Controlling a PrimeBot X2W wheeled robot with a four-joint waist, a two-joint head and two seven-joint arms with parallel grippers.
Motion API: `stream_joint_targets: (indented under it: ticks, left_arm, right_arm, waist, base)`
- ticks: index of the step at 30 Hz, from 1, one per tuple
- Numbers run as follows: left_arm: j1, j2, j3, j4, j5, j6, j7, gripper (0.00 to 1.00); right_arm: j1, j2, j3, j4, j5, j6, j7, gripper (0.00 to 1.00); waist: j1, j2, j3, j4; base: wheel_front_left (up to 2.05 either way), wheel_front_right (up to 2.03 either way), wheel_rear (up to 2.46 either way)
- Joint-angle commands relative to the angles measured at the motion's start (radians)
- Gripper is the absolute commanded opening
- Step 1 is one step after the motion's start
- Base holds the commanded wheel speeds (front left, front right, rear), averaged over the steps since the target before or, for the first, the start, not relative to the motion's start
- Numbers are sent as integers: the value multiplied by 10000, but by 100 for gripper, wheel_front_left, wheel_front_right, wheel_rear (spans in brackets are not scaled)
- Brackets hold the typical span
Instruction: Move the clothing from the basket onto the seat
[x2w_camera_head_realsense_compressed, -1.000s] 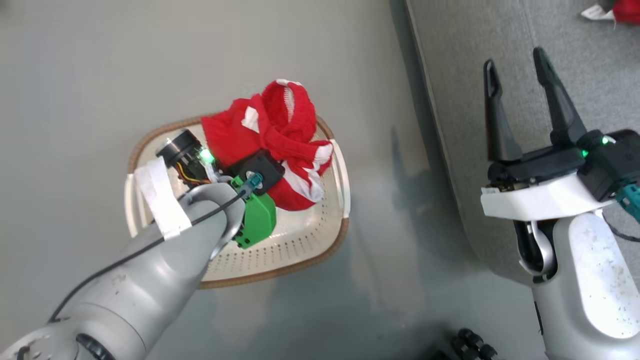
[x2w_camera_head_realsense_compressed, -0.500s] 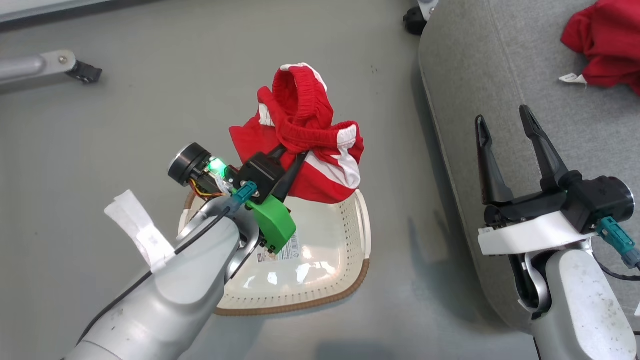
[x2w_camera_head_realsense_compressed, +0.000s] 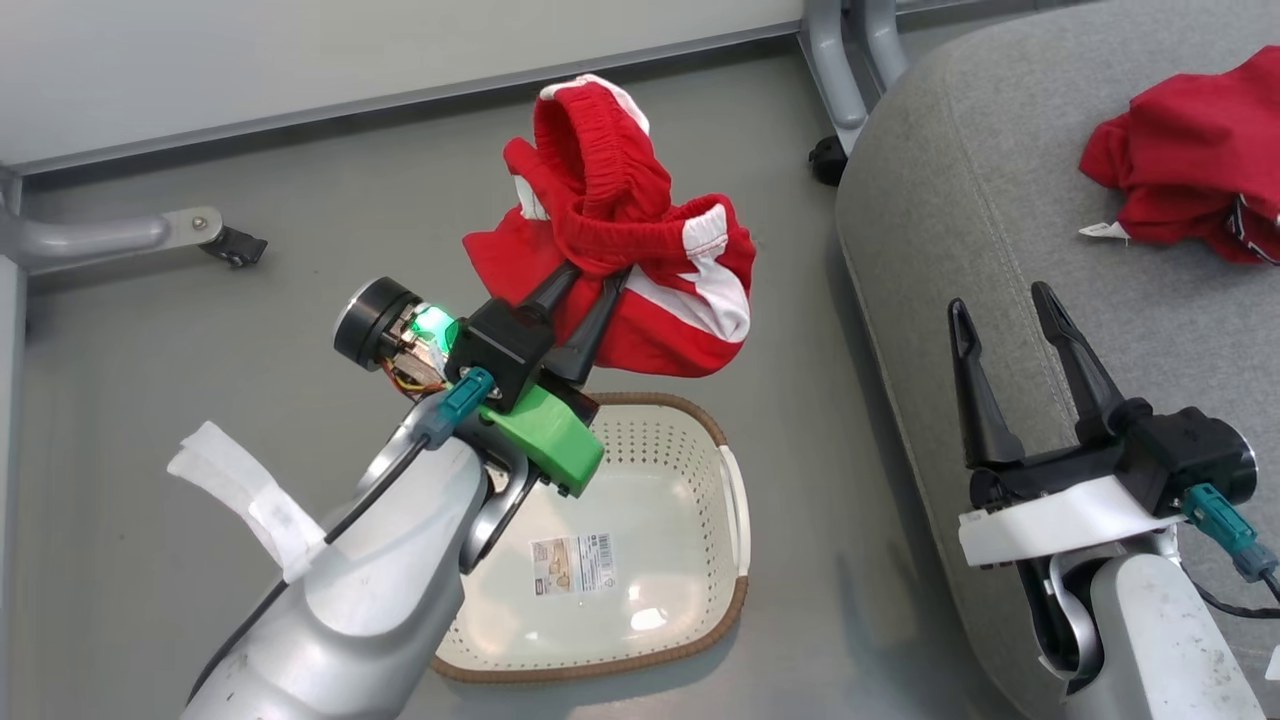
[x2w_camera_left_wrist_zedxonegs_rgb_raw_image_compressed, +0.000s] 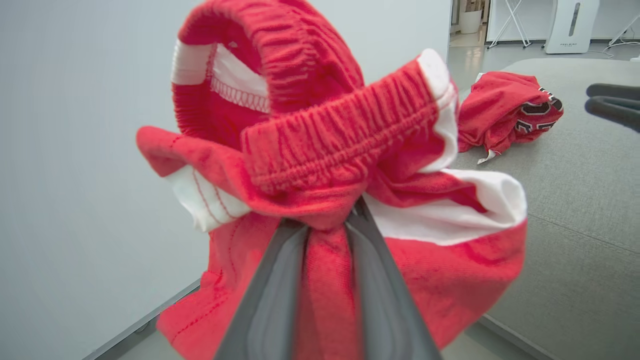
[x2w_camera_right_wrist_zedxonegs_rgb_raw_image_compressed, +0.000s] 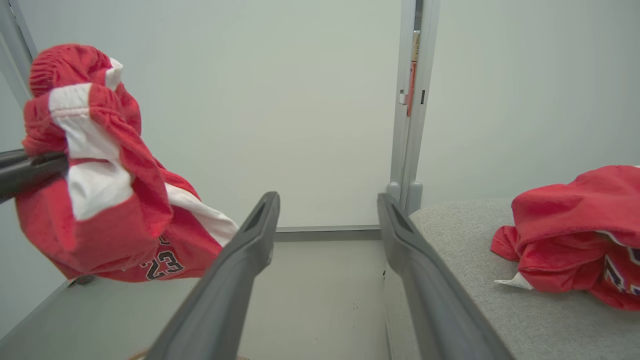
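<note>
- Left gripper (x2w_camera_head_realsense_compressed: 592, 272) fingers pinch a bunched fold of the striped garment (x2w_camera_head_realsense_compressed: 690, 330), which hangs clear above the basket (x2w_camera_head_realsense_compressed: 738, 590), short of the seat (x2w_camera_head_realsense_compressed: 950, 220).
- Right gripper (x2w_camera_head_realsense_compressed: 1000, 300) fingers spread, empty, at the seat's near edge.
- Risk: the pinch is small, so fabric may slip mid-swing onto the floor (x2w_camera_head_realsense_compressed: 300, 200).
- Left arm raised, reaching forward.

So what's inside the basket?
In the basket there's a label on the bare floor, and no clothes. The left arm covers its left part, so that bit is hidden. The striped red garment hangs above, pinched in the left pincer.
</note>
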Motion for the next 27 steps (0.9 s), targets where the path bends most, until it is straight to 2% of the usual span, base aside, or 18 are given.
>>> stream_joint_targets:
  ticks: [1,17,27]
  left_arm:
    - [160,-74,126,-148,75,-73,-33,0]
    - [378,-389,678,-656,579,-379,-34,0]
    - [461,-515,814,-593,766,-474,-34,0]
  right_arm:
    - [139,-31,-12,17,79,-7,-19,100]
    - [306,-28,88,-87,83,-7,-19,100]
    - [-598,-68,1466,-456,-202,-7,-19,100]
  waist:
    - [1,-1,-170,10]
    - [1,-1,-553,-56]
    - [1,-1,-550,4]
  base:
    - [0,0,0]
    - [0,0,0]
    - [0,0,0]
